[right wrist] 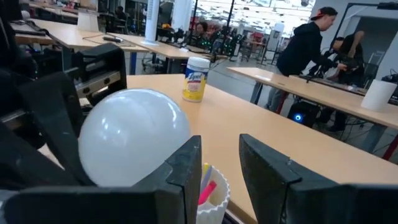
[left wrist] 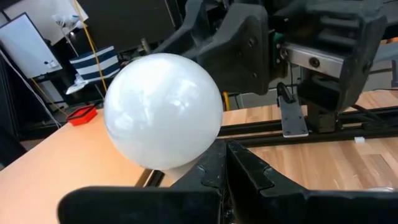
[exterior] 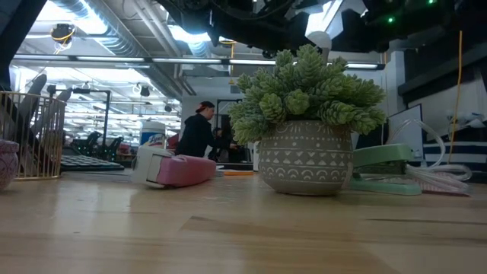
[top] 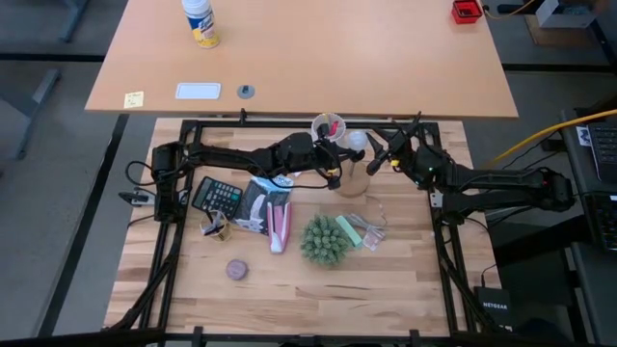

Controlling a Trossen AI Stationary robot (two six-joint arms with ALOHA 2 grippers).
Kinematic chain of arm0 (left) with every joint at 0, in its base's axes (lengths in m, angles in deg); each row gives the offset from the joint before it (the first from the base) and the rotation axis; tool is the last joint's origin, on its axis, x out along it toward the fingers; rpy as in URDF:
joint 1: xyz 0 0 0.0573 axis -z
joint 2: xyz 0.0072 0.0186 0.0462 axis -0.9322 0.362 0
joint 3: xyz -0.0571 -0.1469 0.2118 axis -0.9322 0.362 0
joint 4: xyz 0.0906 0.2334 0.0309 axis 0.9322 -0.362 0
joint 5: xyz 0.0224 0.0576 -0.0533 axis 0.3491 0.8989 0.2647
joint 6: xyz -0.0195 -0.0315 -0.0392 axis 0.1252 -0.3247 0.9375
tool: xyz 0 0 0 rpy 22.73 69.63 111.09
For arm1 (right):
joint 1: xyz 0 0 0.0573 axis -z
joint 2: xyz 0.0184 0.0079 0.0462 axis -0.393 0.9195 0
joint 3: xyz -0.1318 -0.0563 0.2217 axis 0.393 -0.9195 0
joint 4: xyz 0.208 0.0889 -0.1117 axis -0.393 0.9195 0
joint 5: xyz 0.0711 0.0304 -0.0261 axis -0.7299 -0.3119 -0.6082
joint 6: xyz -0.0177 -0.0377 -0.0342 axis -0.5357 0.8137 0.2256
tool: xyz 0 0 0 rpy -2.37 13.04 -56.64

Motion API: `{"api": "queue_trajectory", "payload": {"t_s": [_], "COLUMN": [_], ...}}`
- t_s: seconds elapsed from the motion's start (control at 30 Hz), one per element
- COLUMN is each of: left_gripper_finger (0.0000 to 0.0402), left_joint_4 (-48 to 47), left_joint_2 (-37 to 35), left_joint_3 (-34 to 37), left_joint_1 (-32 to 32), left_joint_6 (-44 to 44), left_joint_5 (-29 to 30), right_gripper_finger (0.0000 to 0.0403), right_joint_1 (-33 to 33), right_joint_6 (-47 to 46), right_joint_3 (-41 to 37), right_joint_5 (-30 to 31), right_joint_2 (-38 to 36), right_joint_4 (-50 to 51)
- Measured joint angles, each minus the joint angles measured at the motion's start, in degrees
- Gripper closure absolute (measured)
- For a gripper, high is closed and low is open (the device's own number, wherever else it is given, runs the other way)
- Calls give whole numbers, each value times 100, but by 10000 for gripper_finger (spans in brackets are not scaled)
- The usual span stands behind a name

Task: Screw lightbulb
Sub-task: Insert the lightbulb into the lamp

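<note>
the lightbulb (top: 356, 143) is on the lamp's socket at twelve o'clock of the bench (top: 289, 280), beside the closed left tool (top: 339, 154). the right tool (top: 378, 156), partly open, holds nothing i can see. the screwing is still not done, i judge.

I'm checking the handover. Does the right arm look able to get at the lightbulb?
Probably yes: the lightbulb sits in the lamp's socket, and the right gripper is right beside it, with nothing between.
</note>
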Motion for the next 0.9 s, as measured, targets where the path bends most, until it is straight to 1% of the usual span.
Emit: {"api": "queue_trajectory", "payload": {"t_s": [0.23,0.4,0.6,0.67,0.8,0.9], "left_gripper_finger": [396,396,396,396,396,396], "left_joint_4": [7,8,-43,-175,-821,-1360], "left_joint_2": [0,0,-76,-182,-531,-794], "left_joint_3": [0,0,0,0,0,0], "left_joint_1": [52,135,245,256,244,148], "left_joint_6": [2,-10,-61,-47,3,139], "left_joint_5": [9,4,-9,-20,-26,-238], "right_gripper_finger": [290,290,290,290,290,290], "right_joint_1": [-2,-2,0,0,1,2], "right_joint_6": [1,2,42,44,25,-119], "right_joint_3": [0,-2,-2,-2,-2,-2], "right_joint_5": [184,207,501,498,491,396], "right_joint_2": [-32,-136,-395,-538,-820,-962], "right_joint_4": [49,32,74,122,496,685]}}
